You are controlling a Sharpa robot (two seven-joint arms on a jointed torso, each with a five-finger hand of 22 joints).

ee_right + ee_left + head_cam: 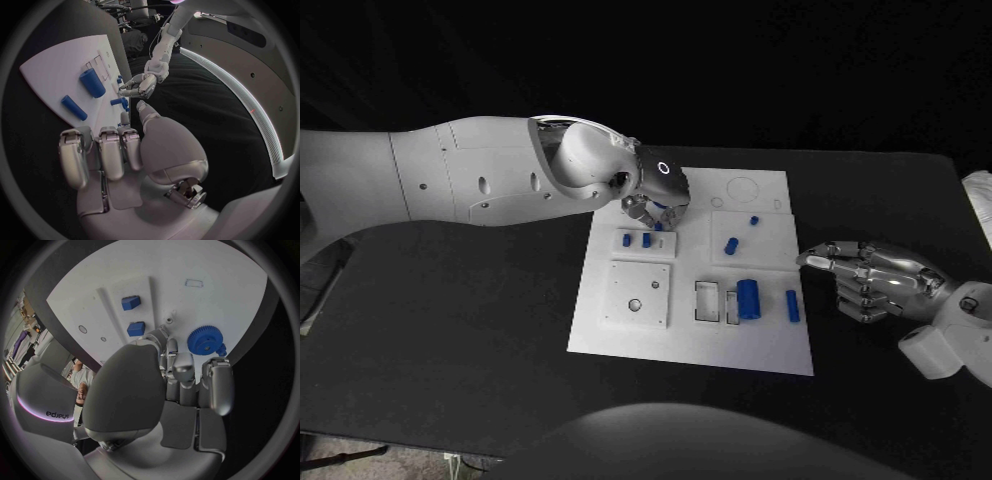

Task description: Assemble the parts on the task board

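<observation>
Black table [473, 330], dark surroundings, white object at the table's right edge [978, 190]

Dim scene, bright white board, fisheye bending at wrist-view edges.

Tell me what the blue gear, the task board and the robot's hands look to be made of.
Blue gear: likely moulded or printed plastic, matte, uniform colour with crisp teeth.
Task board: flat white plate, probably plastic or painted sheet, matte, with raised panels.
Left hand and right hand: silver-grey shells with soft highlights, metal or metallic-coated plastic; I cannot tell which.
</observation>
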